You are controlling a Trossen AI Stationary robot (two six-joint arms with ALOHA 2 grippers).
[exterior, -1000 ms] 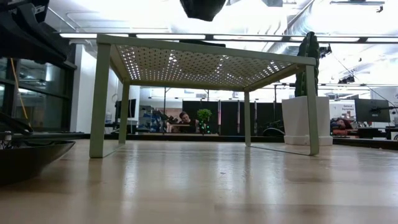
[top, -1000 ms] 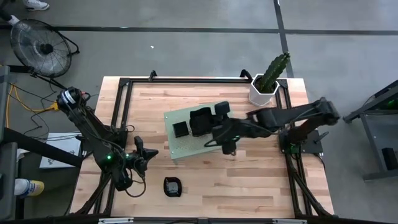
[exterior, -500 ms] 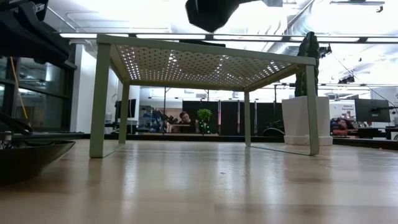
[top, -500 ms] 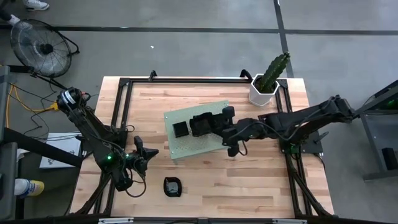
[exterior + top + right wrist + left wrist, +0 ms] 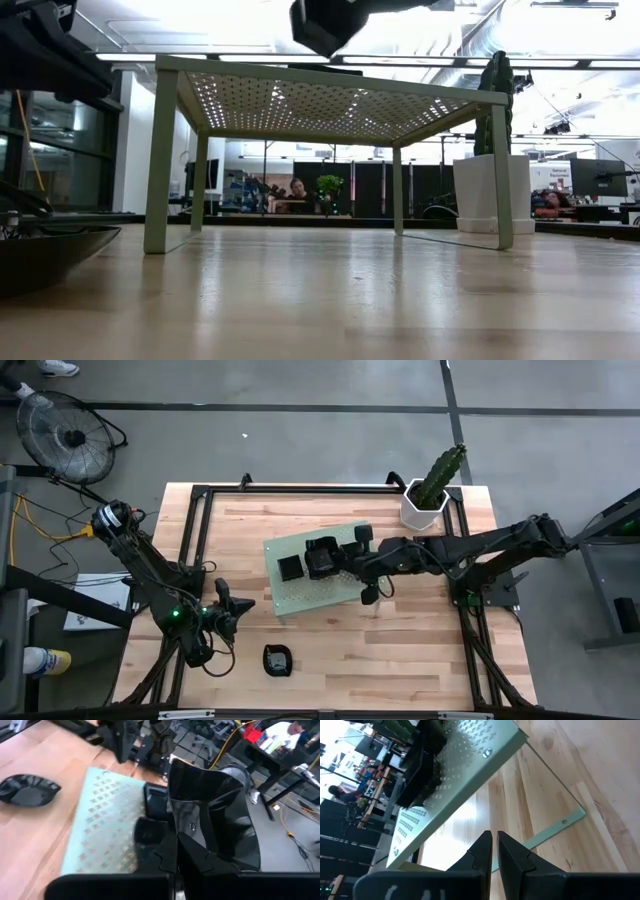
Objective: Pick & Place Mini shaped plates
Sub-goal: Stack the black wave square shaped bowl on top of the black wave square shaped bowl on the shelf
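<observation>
A green perforated board (image 5: 305,592) stands on legs at mid-table. Two small black plates (image 5: 290,567) (image 5: 322,557) lie on it; they also show in the right wrist view (image 5: 155,800). My right gripper (image 5: 345,555) hangs over the board's far right part, shut on a glossy black plate (image 5: 215,805). Another black plate (image 5: 277,659) rests flat on the table near the front edge. My left gripper (image 5: 238,607) waits shut and empty, left of the board. My right gripper pinches the black plate's rim (image 5: 187,827) between its two fingers (image 5: 200,857). The plate stands up on edge beyond the fingers, its hollow side facing the camera. It is lifted clear above the green board.
A white hexagonal pot (image 5: 423,507) with a cactus stands at the far right corner. A black frame (image 5: 200,510) runs along the table's edges. In the low view the board (image 5: 330,100) spans the middle, and a dark plate (image 5: 50,255) lies close at the left.
My right gripper has kept the black plate over the board's far part beside the plates lying there. The plate has stayed clear of the board.
</observation>
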